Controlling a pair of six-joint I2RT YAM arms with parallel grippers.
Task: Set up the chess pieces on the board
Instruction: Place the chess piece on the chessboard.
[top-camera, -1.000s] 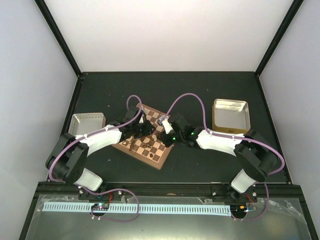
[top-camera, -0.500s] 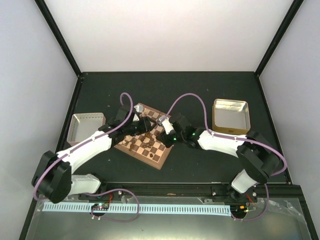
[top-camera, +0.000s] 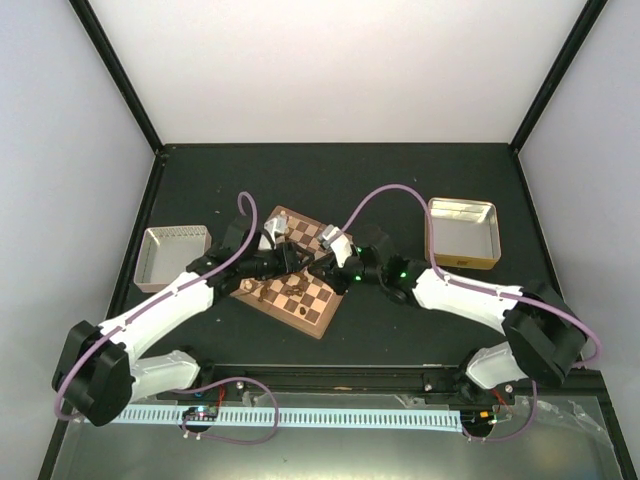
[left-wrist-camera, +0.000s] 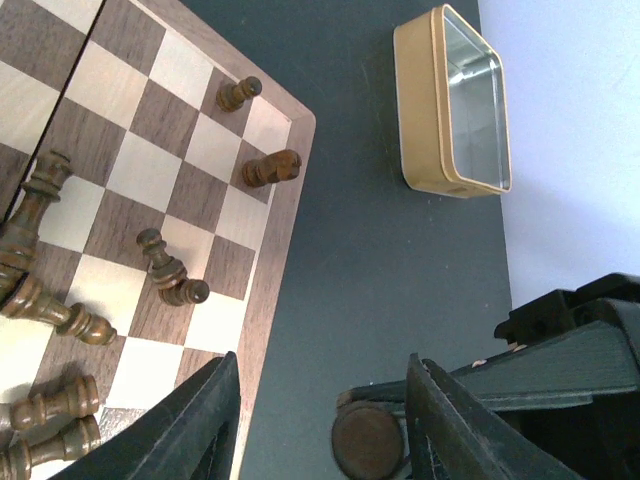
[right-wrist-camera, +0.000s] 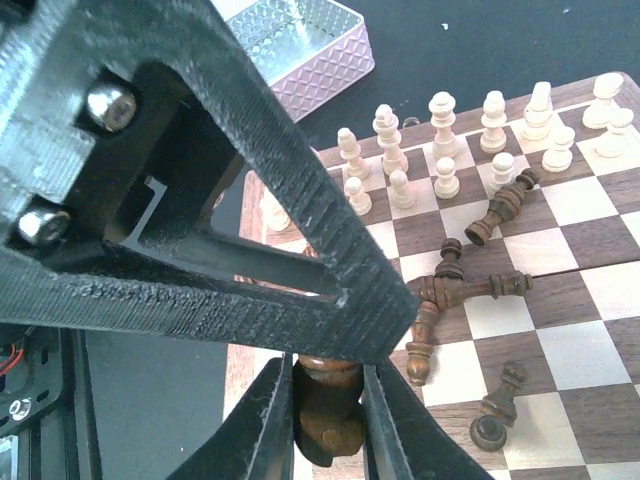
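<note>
The board (top-camera: 300, 285) lies tilted between my two arms. Cream chess pieces (right-wrist-camera: 442, 128) stand in rows along its far side. Several dark chess pieces (right-wrist-camera: 470, 290) lie toppled in the middle, and more dark ones (left-wrist-camera: 160, 268) show in the left wrist view. My right gripper (right-wrist-camera: 328, 425) is shut on a dark brown piece (right-wrist-camera: 330, 420), held over the board's edge. My left gripper (left-wrist-camera: 325, 420) is open, its fingers (left-wrist-camera: 205, 420) astride that piece's round base (left-wrist-camera: 365, 440) without touching it. In the top view the left gripper (top-camera: 290, 258) and the right gripper (top-camera: 322, 268) meet above the board.
A silver tray (top-camera: 172, 255) sits left of the board and a gold tin (top-camera: 461, 232) to the right, also seen as the gold tin (left-wrist-camera: 455, 105) in the left wrist view. The patterned tray (right-wrist-camera: 300, 40) lies beyond the cream rows. Dark table mat (left-wrist-camera: 380, 250) surrounds the board.
My left gripper's jaws have spread apart around the dark piece, and the left arm has stretched out lower. The right arm has reached further left, still gripping the piece.
</note>
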